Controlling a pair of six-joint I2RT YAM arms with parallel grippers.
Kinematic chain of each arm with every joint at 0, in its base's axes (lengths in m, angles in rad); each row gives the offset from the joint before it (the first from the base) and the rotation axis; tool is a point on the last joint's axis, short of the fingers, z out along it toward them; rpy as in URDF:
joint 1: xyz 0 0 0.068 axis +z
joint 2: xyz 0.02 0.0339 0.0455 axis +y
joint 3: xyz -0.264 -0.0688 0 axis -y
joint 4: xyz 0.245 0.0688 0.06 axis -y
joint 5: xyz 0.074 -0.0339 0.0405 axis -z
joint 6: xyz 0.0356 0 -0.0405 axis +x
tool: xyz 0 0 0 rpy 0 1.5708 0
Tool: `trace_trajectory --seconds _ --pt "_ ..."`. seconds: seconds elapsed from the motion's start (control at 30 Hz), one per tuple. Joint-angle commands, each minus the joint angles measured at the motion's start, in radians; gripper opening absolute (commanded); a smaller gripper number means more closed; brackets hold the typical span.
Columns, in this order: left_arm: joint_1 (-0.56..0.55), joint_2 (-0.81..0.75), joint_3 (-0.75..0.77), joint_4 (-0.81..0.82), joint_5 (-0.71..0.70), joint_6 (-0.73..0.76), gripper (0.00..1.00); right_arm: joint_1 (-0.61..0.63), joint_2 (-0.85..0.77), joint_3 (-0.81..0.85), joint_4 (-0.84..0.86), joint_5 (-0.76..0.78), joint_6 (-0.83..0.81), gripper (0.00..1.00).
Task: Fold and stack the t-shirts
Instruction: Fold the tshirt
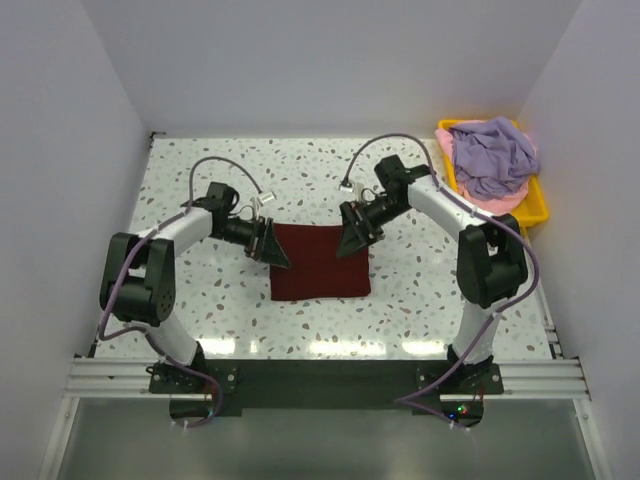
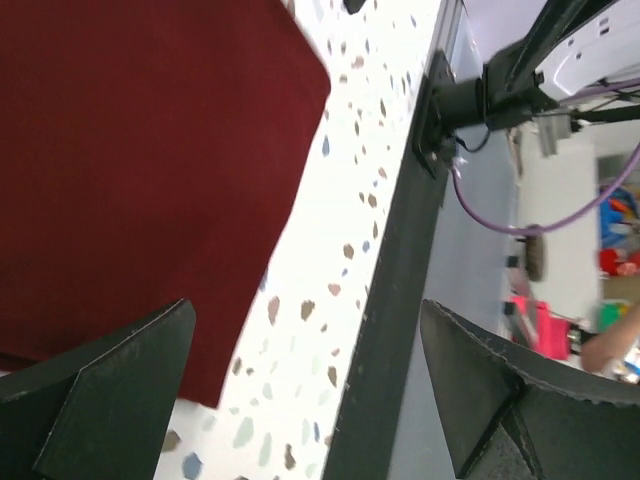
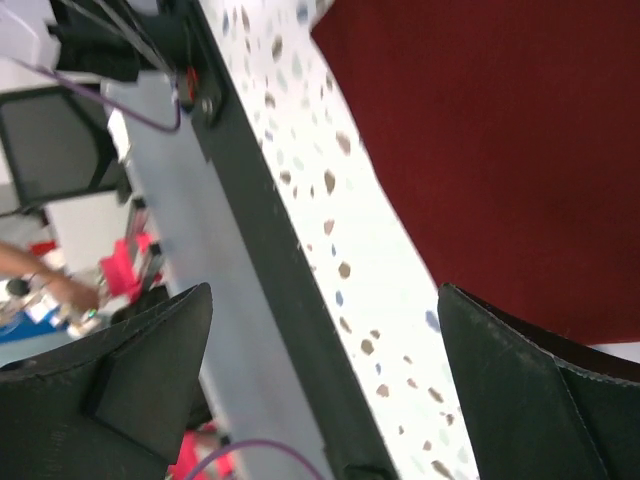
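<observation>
The dark maroon t-shirt (image 1: 320,262) lies folded into a flat rectangle in the middle of the table. It also shows in the left wrist view (image 2: 130,150) and the right wrist view (image 3: 500,130). My left gripper (image 1: 272,245) is open and empty above the left part of the shirt. My right gripper (image 1: 352,238) is open and empty above the right part of the shirt. The lavender t-shirt (image 1: 492,152) lies crumpled on the pale pink t-shirt (image 1: 508,200) in the yellow tray.
The yellow plastic tray (image 1: 538,208) stands at the far right against the wall. White walls close the table on three sides. A black rail (image 1: 320,375) runs along the near edge and shows in both wrist views.
</observation>
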Motion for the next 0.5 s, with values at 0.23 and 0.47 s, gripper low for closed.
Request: trace_trajectory --seconds 0.23,0.47 --pt "-0.021 0.173 0.146 0.521 -0.082 -0.440 1.00 -0.055 0.249 0.233 0.227 -0.018 0.150 0.96" --pt "0.056 0.356 0.218 0.517 -0.131 -0.434 1.00 -0.130 0.434 0.307 0.221 0.062 0.090 0.94"
